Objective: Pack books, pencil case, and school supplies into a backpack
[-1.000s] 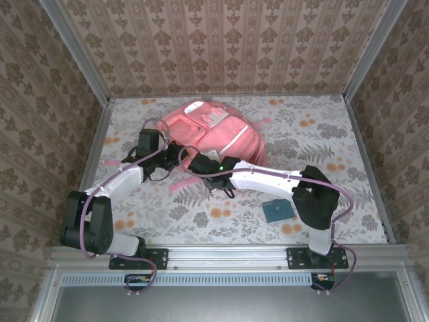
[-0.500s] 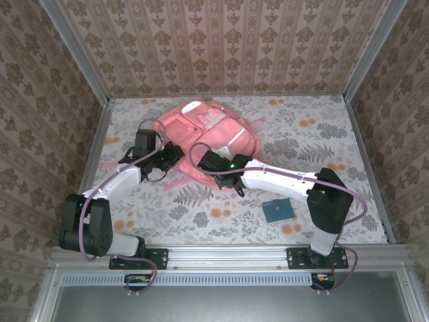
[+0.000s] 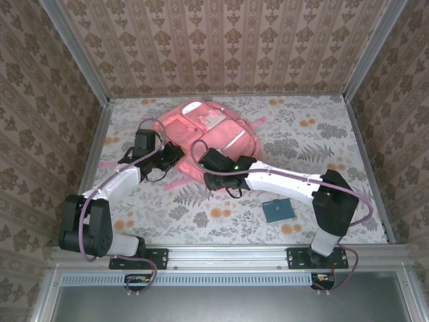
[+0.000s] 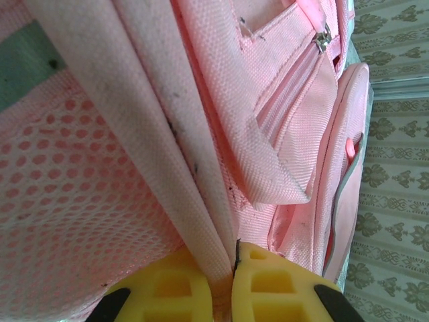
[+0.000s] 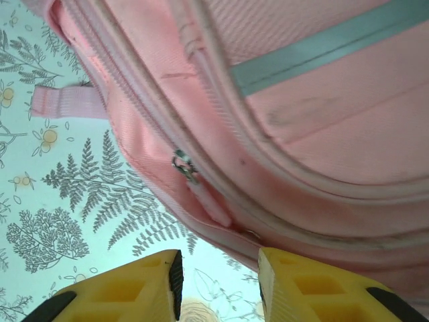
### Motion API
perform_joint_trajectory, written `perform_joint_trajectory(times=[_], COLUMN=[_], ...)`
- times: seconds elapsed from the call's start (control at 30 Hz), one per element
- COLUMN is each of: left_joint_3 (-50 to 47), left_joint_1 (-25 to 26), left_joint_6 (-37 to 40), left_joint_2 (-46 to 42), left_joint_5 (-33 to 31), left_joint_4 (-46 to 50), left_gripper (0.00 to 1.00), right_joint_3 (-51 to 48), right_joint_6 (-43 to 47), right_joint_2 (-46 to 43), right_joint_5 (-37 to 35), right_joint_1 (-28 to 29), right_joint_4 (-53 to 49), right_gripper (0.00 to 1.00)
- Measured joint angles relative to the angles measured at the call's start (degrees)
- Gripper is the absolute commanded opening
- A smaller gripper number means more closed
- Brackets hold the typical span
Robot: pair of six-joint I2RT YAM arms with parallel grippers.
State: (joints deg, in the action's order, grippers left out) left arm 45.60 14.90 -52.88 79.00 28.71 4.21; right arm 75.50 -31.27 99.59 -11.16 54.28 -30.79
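Note:
The salmon-pink backpack [image 3: 208, 127] lies at the back middle of the table. My left gripper [image 3: 170, 154] is at its left edge, and in the left wrist view it [image 4: 233, 285] is shut on a pale fabric edge of the backpack [image 4: 281, 121]. My right gripper [image 3: 204, 159] is at the pack's near edge. In the right wrist view it [image 5: 220, 285] stands open with nothing between the fingers, just short of the metal zipper slider [image 5: 184, 166] and its pink pull tab [image 5: 212, 205]. A small teal book [image 3: 278, 210] lies on the table near the right. The pencil case is out of view.
A loose pink strap [image 5: 64, 100] lies on the floral tablecloth [image 5: 60, 201] beside the pack. Patterned walls close in the table on three sides, with metal posts [image 3: 74, 50] at the back corners.
My right gripper has moved a little toward the backpack's near edge, its elbow has swung right, and its jaws have opened. The left gripper keeps its hold and has hardly moved.

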Motion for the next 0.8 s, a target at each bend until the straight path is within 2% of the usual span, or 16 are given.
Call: perform_joint_trajectory(times=[0.4, 0.6, 0.8], left_joint_3=[0.0, 0.0, -0.1], left_joint_1=[0.0, 0.0, 0.0], left_joint_6=[0.0, 0.0, 0.0], left_joint_2=[0.0, 0.0, 0.0], left_joint_5=[0.0, 0.2, 0.3], left_joint_4=[-0.2, -0.3, -0.7], left_gripper=[0.00, 0.00, 0.00], right_joint_3=[4.6, 5.6, 5.9], right_joint_6=[0.0, -0.2, -0.4], right_joint_2=[6.4, 7.8, 8.0], right_joint_5=[-1.1, -1.9, -1.9], right_joint_1=[0.3, 0.3, 0.3], right_joint_4=[-2.8, -3.1, -2.0], right_gripper=[0.35, 0.24, 0.32])
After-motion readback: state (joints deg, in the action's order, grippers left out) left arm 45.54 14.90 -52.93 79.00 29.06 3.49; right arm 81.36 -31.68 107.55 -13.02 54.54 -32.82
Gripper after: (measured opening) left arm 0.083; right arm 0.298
